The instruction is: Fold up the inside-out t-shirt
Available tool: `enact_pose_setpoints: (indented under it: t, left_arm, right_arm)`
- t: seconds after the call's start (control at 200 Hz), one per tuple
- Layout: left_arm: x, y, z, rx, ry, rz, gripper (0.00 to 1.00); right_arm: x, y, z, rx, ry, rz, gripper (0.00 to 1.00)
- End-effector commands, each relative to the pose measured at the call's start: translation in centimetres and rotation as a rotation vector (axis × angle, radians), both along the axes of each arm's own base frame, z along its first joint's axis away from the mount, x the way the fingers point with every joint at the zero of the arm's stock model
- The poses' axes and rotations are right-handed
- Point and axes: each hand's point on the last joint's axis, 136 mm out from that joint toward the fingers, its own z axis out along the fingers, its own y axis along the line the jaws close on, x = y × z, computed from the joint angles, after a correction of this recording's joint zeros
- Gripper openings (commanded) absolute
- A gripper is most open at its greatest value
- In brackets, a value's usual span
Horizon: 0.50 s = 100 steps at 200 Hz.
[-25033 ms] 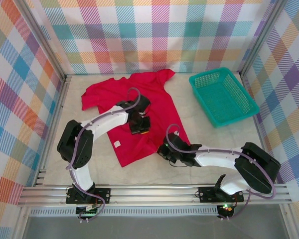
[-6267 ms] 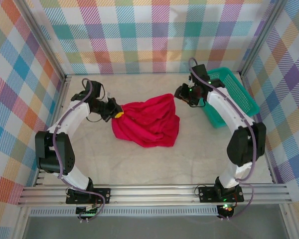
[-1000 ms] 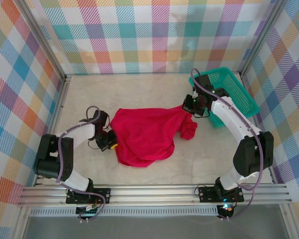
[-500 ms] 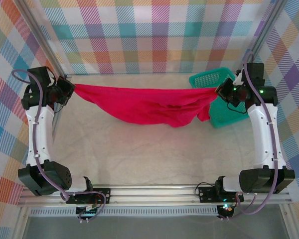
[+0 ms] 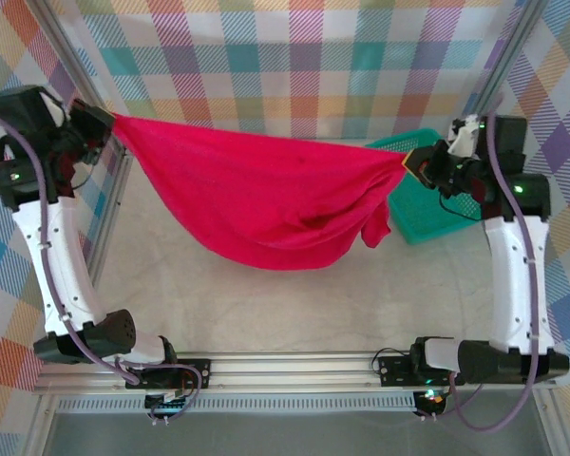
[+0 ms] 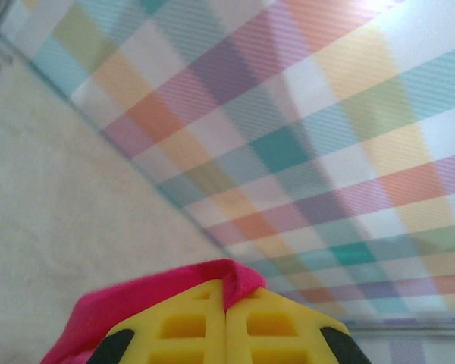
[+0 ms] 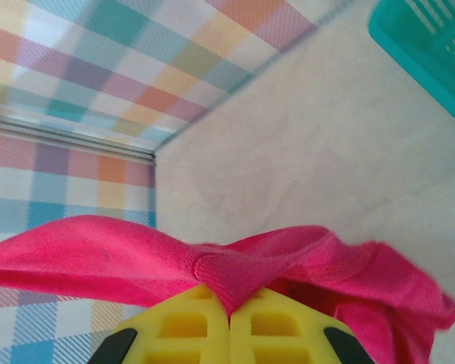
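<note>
Red t-shirt (image 5: 266,204) sags like a hammock over the table (image 5: 294,304), left hand (image 5: 107,123) and right hand (image 5: 413,163) each clamped on an end.

1 overhead camera looks down from behind; 2 wrist cameras sit close, all sharing the red t-shirt (image 5: 266,204).
</note>
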Motion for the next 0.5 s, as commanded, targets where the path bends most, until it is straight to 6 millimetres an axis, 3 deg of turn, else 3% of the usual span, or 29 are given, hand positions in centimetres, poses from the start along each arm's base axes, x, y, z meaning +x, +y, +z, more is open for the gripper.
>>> enact_pose_setpoints:
  t: [0.0,0.045,0.125,0.3,0.38,0.395,0.435,0.46,0.495]
  left_arm:
    - [-1.7,1.0,1.2,0.021,-0.004,0.029,0.0]
    - [-1.3,1.2,0.6,0.024,0.012,0.026,0.0]
    - [0.4,1.4,-2.8,-0.008,0.096,-0.004,0.0]
    - [4.2,2.4,-17.1,-0.059,0.416,-0.017,0.0]
    - [5.6,2.1,-23.1,-0.055,0.559,-0.031,0.0]
    - [6.0,0.9,-24.0,-0.045,0.578,-0.057,0.0]
    - [6.6,0.2,-25.9,-0.026,0.622,-0.071,0.0]
    - [6.9,-0.2,-26.7,-0.006,0.645,-0.078,0.0]
    - [7.1,-0.6,-27.6,0.032,0.675,-0.082,0.16]
  right_arm:
    - [-1.8,-0.1,2.0,-0.014,-0.051,-0.005,0.0]
    - [-1.0,-0.2,0.7,-0.014,-0.018,-0.006,0.0]
    - [1.0,-0.1,-3.1,-0.001,0.06,-0.008,0.0]
    - [5.7,0.1,-15.4,0.014,0.285,-0.03,0.0]
    - [7.9,0.8,-20.3,-0.026,0.37,-0.019,0.0]
    - [8.4,1.1,-21.0,-0.027,0.383,-0.011,0.0]
    - [9.3,1.9,-22.4,-0.029,0.415,0.02,0.0]
    - [9.7,2.3,-23.1,-0.044,0.436,0.033,0.1]
    - [10.0,2.6,-24.0,-0.079,0.457,0.046,0.28]
